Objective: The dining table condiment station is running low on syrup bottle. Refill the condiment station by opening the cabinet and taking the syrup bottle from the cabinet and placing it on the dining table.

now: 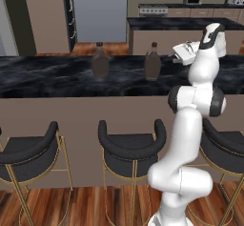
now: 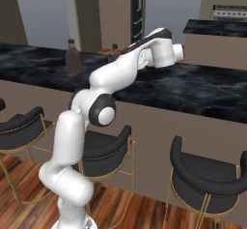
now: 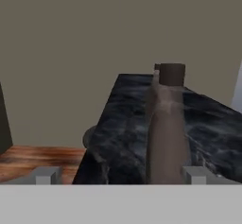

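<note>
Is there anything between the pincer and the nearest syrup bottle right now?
Nothing visible. In the hand view the syrup bottle stands upright on the dining table, right in front of the open pincer with no other thing between them. A second bottle stands farther along the table, off to the side.

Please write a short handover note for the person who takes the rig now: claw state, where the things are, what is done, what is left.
Claw: open, holding nothing, beside the nearer syrup bottle.
Things: both syrup bottles stand upright on the dining table; the second syrup bottle is further left.
Done: bottle is on the table, released.
Left: probably only pull the arm back without knocking the bottle.
</note>
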